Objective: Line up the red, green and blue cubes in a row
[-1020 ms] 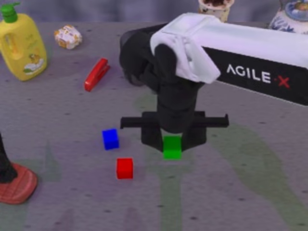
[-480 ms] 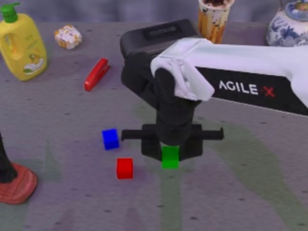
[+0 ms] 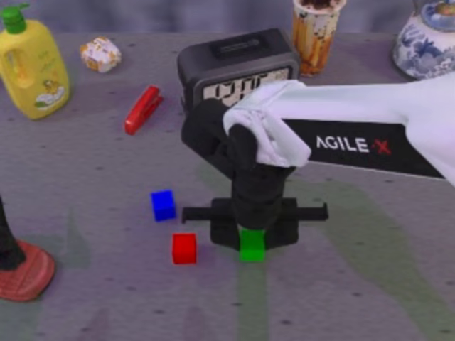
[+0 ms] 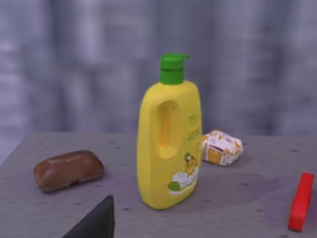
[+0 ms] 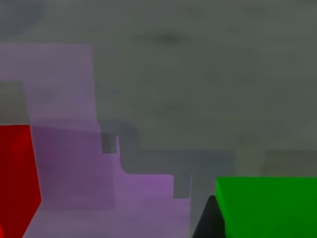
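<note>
Grey mottled table point(image 3: 370, 284). Right gripper point(image 3: 252, 236) clamped on green cube point(image 3: 252, 246), near red cube point(image 3: 184, 249). Risk: crooked release spoils row with blue cube point(image 3: 163, 205). Left arm parked.

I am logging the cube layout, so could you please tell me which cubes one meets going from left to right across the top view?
Small glossy deep blue cube → small glossy bright red cube → small glossy bright green cube, which sits at the right arm's pincer.
</note>
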`<state>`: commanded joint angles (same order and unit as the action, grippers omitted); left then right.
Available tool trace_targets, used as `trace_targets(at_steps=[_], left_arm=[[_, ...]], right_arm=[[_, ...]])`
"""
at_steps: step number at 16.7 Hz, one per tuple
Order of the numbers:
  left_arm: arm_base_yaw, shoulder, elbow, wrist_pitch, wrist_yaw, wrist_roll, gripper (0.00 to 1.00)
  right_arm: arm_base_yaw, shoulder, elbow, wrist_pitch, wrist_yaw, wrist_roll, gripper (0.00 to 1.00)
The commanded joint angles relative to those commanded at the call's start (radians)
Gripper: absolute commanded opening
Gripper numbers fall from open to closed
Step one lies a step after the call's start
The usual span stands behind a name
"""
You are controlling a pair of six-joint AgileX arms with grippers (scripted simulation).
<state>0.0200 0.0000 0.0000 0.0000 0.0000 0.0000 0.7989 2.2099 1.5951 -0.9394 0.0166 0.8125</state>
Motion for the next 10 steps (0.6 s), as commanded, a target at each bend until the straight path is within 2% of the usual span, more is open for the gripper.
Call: trace_targets(at_steps=[10], left_arm=[[0.000,0.000,0.000,0.000,0.000,0.000,1.00]], right_arm=[[0.000,0.000,0.000,0.000,0.000,0.000,0.83]])
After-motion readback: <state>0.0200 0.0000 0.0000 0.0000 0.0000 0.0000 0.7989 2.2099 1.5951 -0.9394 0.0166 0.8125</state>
